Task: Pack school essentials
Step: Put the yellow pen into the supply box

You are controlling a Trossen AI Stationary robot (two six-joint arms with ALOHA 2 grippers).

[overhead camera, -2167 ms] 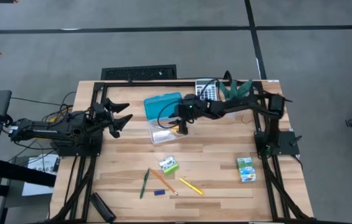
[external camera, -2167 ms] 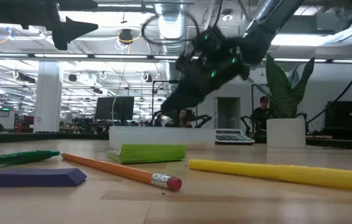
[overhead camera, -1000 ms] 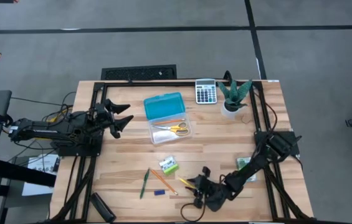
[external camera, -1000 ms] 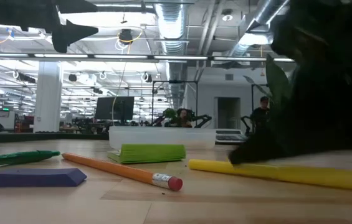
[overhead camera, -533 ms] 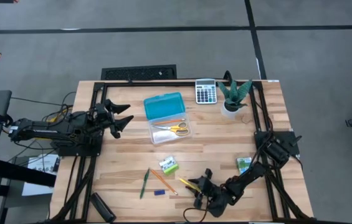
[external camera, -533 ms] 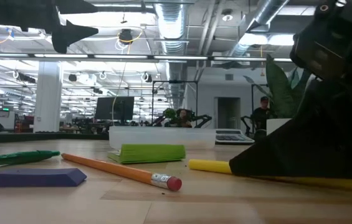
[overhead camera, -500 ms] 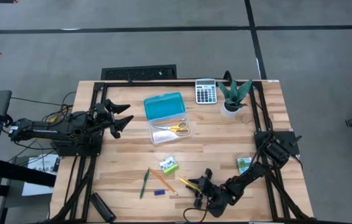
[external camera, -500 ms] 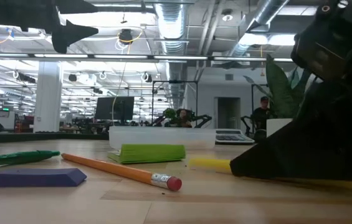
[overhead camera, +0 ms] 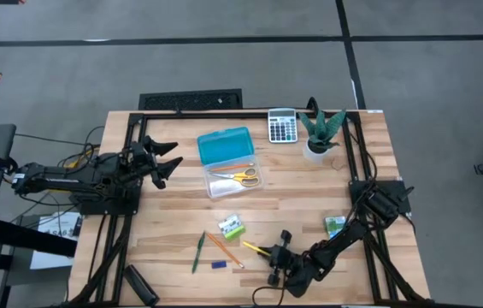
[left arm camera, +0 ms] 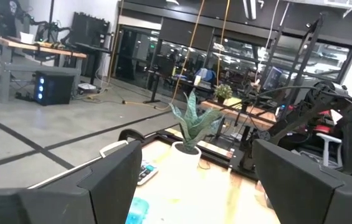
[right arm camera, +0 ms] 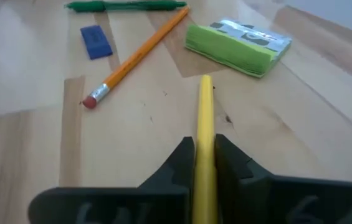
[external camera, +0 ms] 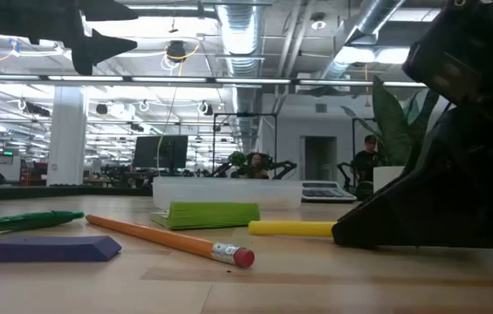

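Right gripper (right arm camera: pixel 204 163) clenched on yellow marker (right arm camera: pixel 204 124) — its long axis runs straight ahead between the fingers — left gripper (overhead camera: pixel 166 160) released, far off.

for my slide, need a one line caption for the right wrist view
Right gripper shut on the yellow marker, near the orange pencil on the wooden table.

A yellow marker (right arm camera: pixel 204 134) sits between black end effector fingers (right arm camera: pixel 177 167); beside it lie an orange pink-tipped pencil (right arm camera: pixel 139 54), blue eraser (right arm camera: pixel 95 41) and green pen (right arm camera: pixel 126 5).
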